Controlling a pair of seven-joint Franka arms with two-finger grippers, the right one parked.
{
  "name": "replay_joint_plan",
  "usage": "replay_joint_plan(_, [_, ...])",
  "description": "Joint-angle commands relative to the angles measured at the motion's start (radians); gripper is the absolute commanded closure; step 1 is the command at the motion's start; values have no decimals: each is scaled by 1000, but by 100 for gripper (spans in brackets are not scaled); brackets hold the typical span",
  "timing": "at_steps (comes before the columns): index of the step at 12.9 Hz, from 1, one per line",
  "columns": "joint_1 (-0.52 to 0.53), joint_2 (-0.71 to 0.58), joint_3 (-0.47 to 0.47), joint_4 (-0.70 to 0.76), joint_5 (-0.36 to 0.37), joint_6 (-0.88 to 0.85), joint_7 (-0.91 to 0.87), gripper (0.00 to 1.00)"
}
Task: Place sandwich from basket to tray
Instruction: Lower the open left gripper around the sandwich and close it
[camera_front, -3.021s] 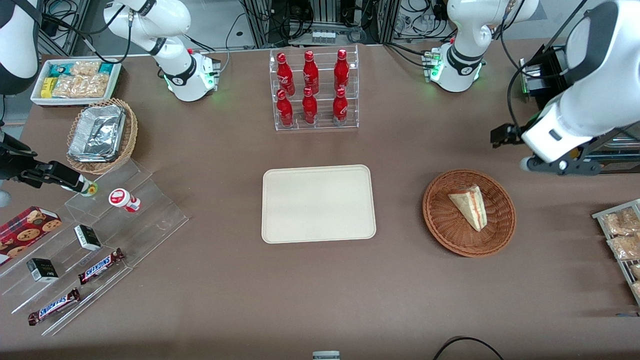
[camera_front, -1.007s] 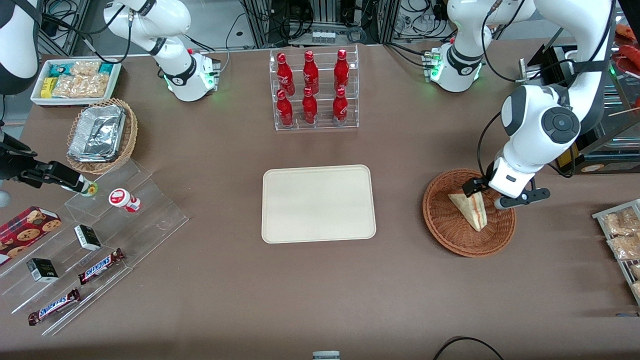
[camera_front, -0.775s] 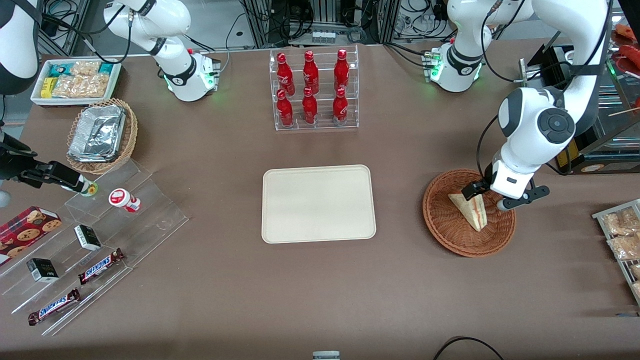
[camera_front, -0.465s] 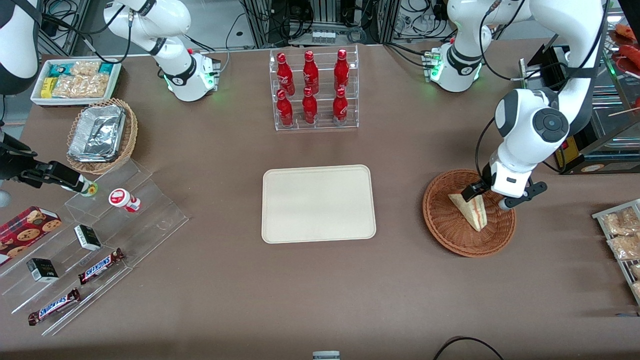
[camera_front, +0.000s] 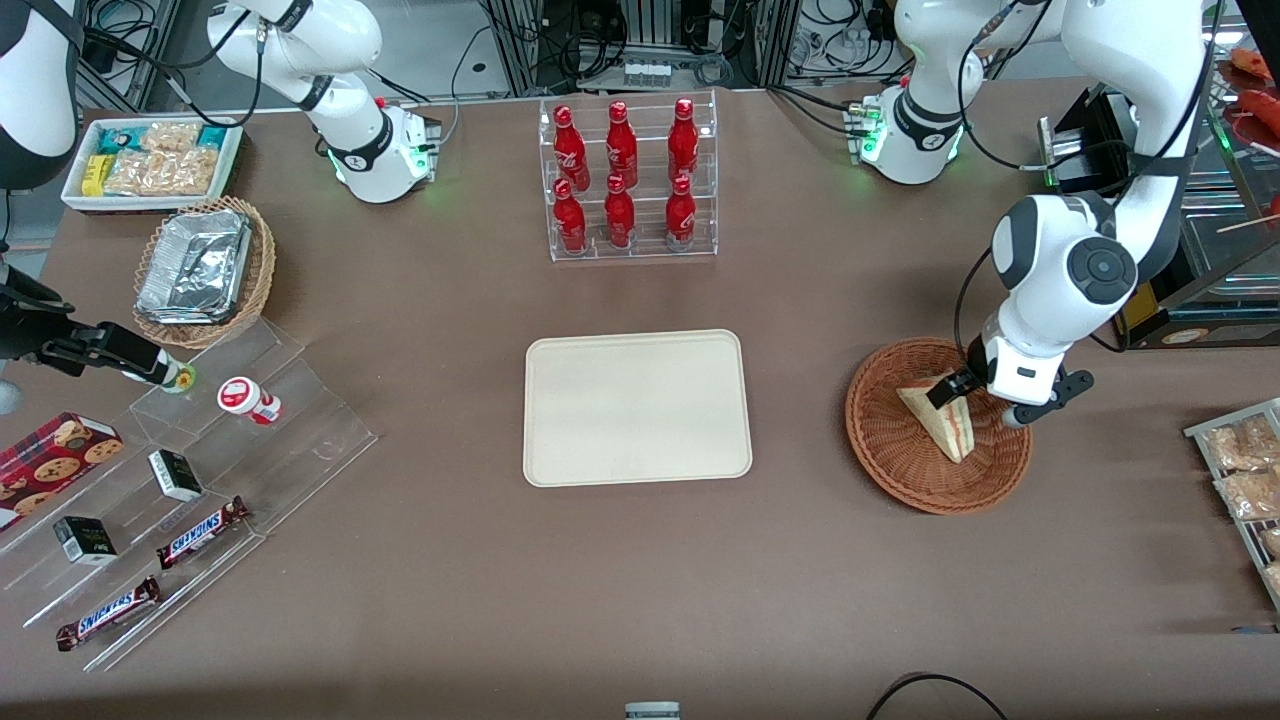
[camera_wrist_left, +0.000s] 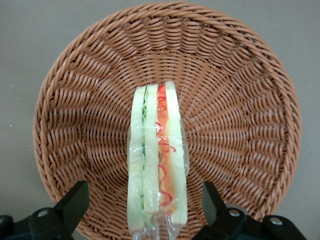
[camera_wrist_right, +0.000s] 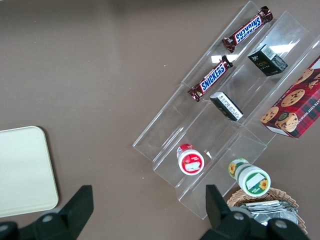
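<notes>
The sandwich (camera_front: 942, 424) (camera_wrist_left: 156, 165), a clear-wrapped wedge with red and orange filling, lies in the round reddish-brown basket (camera_front: 880, 455) (camera_wrist_left: 240, 125). My left gripper (camera_front: 975, 405) (camera_wrist_left: 144, 205) is open and low over the basket. Its black fingers (camera_wrist_left: 75, 202) are still above the sandwich, not yet down on either side of it. The cream tray (camera_front: 637, 407) lies flat on the table beside the basket, toward the parked arm's end, with nothing on it.
A clear rack of red bottles (camera_front: 628, 180) stands farther from the front camera than the tray. Snack packets (camera_front: 1240, 470) lie at the working arm's end. Toward the parked arm's end are acrylic steps with candy bars (camera_front: 180, 480), a foil-filled tan basket (camera_front: 205, 270) and a white bin (camera_front: 150, 160).
The left arm swung in over the basket and lowered the gripper to above the sandwich's wide end. In the last half second it sank slightly more. The sandwich has not moved.
</notes>
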Motion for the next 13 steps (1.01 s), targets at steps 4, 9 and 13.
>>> replay_joint_plan(4, [2, 48, -4, -2, 2, 62, -64, 0])
replay_joint_plan(9, [-4, 79, -6, -2, 2, 53, -120, 56])
replay_joint_plan(13, [-6, 71, -6, 43, 2, -19, -103, 100])
